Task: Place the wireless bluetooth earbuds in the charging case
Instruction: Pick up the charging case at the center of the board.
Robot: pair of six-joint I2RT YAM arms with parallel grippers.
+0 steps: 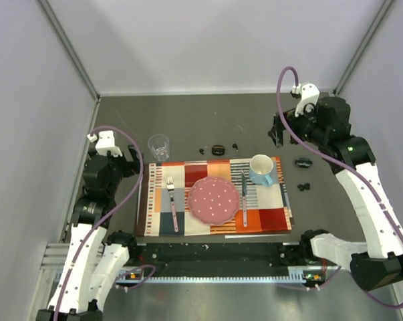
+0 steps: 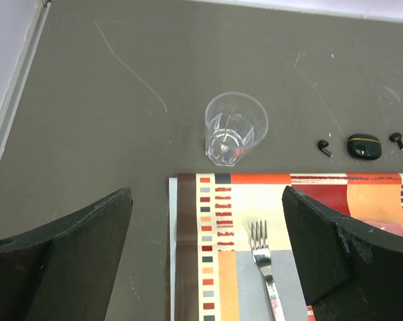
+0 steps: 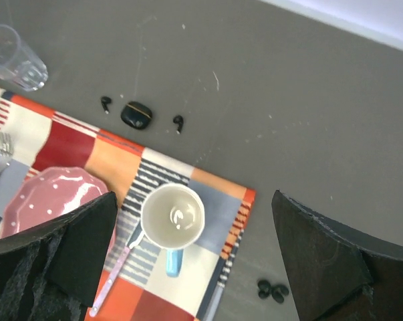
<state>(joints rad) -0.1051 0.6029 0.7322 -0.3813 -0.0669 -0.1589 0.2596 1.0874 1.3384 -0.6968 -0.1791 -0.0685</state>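
Dark table [image 1: 188, 120], left arm [image 1: 101, 177] bent low, right arm [image 1: 371, 200] raised, both jaws wide

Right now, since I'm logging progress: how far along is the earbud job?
Done: nothing. The two earbuds lie on the table, one on each side of the charging case, whose lid looks shut. In hand: nothing; the left gripper and right gripper are open, empty and apart from them. Left: open the case, seat both buds.
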